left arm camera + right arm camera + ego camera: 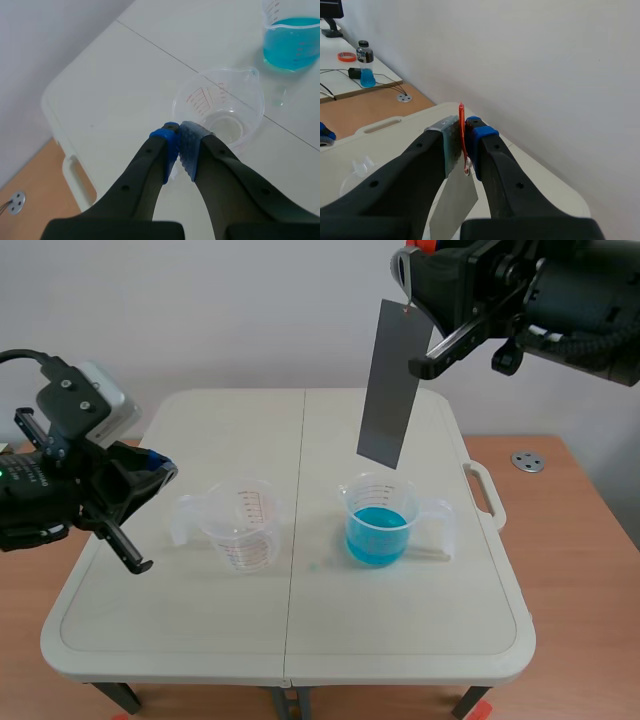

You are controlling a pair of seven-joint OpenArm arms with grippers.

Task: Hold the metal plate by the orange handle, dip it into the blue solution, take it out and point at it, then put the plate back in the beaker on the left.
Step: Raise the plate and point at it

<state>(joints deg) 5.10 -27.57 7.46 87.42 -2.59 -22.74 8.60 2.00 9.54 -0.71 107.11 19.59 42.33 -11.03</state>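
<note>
A long grey metal plate [391,385] hangs in the air above the beaker of blue solution [380,521], its lower end just over the rim. My right gripper [408,302] is shut on the thin orange handle [462,135] at the plate's top [452,202]. The empty clear beaker [243,525] stands on the left half of the table. My left gripper [155,472] hovers left of it, shut on nothing. In the left wrist view the empty beaker [220,112] lies just ahead of the closed pads [189,145], with the blue beaker [292,37] beyond.
The white folding table [300,640] has a carry handle [484,490] on its right edge. A metal disc [527,462] lies on the wooden desk at the right. A bottle with blue liquid [366,70] stands far off in the right wrist view.
</note>
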